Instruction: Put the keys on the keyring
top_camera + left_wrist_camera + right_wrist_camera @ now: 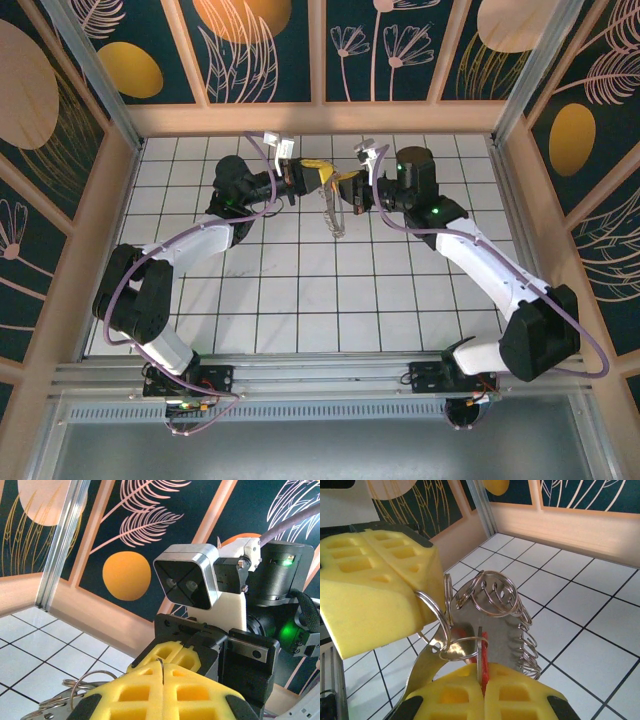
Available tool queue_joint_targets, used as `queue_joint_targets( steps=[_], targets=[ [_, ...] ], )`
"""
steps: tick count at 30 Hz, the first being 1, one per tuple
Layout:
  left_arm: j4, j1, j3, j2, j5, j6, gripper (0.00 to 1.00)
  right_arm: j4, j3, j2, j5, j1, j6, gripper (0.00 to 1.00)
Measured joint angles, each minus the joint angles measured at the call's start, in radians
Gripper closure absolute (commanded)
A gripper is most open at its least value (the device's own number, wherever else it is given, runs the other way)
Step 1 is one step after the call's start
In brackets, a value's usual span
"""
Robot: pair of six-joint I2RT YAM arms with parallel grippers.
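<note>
Right gripper (482, 677) is clamping shut on the red key (470, 633), with the keyring (496, 594) dangling against it. Left gripper (162, 690), closed, is pinching one keyring loop.

You have bright, even overhead light, soft shadows on the white tiles (300, 290), glints on the steel rings (492, 597), and blurred nearest foam pads (200, 707).
</note>
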Motion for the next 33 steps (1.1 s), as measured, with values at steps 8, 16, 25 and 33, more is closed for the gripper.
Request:
queue_joint_targets(
  steps=[8, 16, 25, 33],
  targets=[
    [0.003, 0.000, 0.000, 0.000, 0.007, 0.000, 1.00, -0.043, 0.026, 0.000, 0.003, 0.000, -0.016, 1.00],
    [0.010, 0.000, 0.000, 0.000, 0.003, 0.000, 1.00, -0.067, 0.079, 0.039, -0.003, 0.002, -0.021, 1.00],
    [0.010, 0.000, 0.000, 0.005, 0.001, 0.000, 1.00, -0.077, 0.085, 0.045, -0.005, -0.005, -0.028, 1.00],
    [0.014, -0.003, 0.000, 0.005, -0.005, 0.000, 1.00, -0.108, 0.073, 0.007, -0.008, -0.032, -0.034, 1.00]
  ],
)
